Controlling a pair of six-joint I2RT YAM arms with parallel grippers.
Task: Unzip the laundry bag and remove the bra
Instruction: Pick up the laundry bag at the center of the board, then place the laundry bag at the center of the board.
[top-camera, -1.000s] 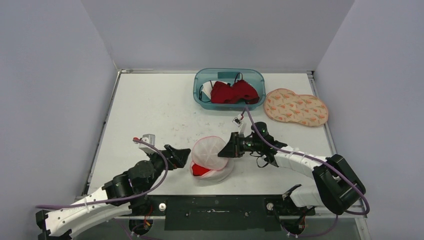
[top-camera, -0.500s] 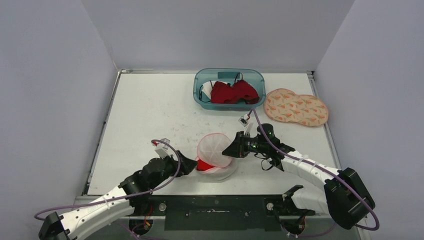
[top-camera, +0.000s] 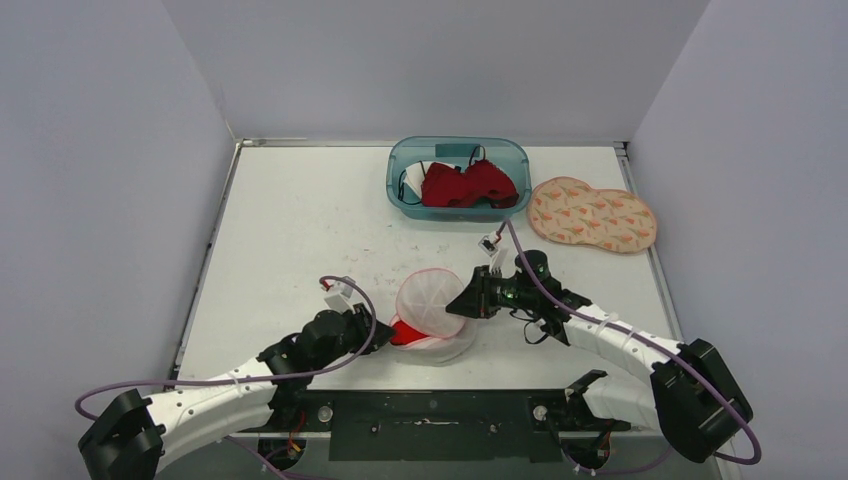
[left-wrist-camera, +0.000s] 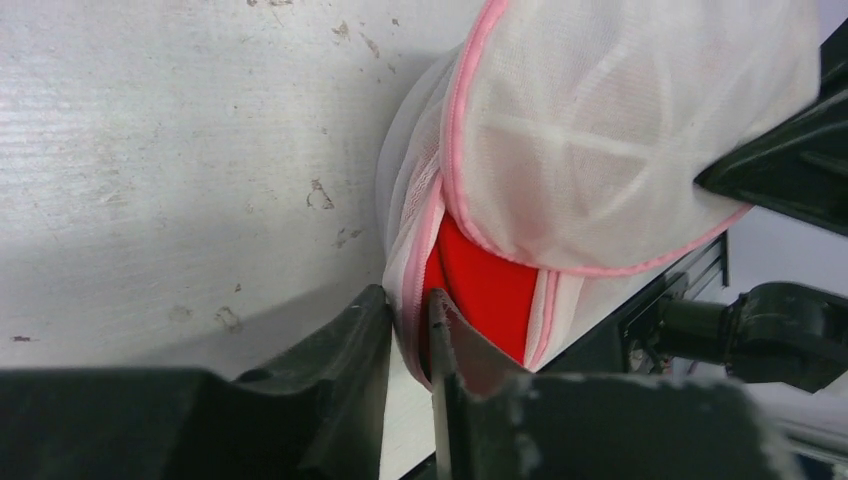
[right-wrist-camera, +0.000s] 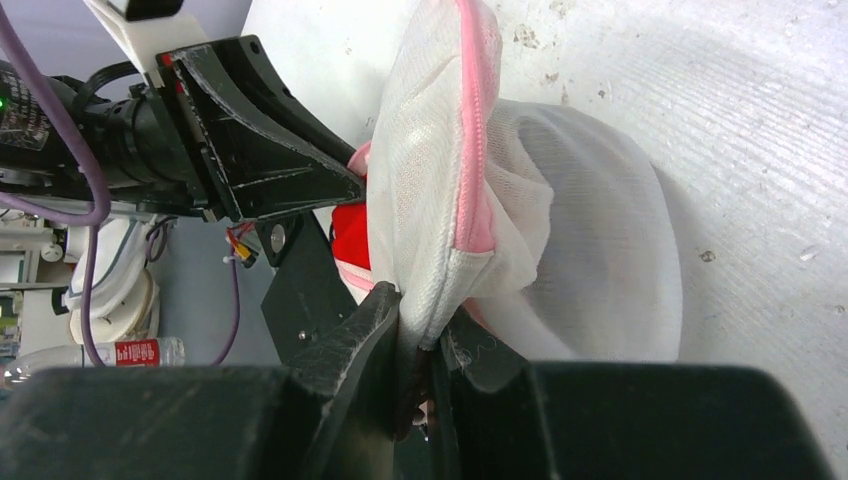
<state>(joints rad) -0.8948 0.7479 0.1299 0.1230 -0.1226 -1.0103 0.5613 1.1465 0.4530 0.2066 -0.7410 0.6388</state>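
Mesh laundry bag (top-camera: 432, 305) sits on the table (top-camera: 300, 220) close to the near edge, about mid-width. White mesh, pink trim. The mouth gapes toward the near left corner, and the upper flap is lifted and tilted up.

The red bra (left-wrist-camera: 485, 285) is inside the bag, showing through the open mouth under the raised flap. It does not hang out of the bag. Only a red patch is visible; its shape can't be made out.

At the bag's near-left side, the left jaws are almost pressed together, pinching the lower pink-trimmed lip of the mouth. A thin fold of mesh sits between them, with the bra just behind the fold.

From the right side, the right jaws pinch the corner of the raised flap at its pink trim, holding it off the lower half. Only fabric lies between them. A small dark bit sits there too, possibly the zip pull, can't tell.

At the far edge, centre-right, a teal bin (top-camera: 394, 185) holds red clothes (top-camera: 465, 185) plus something white. Just right of the bin, toward the far right corner, a peach patterned pouch (top-camera: 590, 214) lies flat, close beside the bin.
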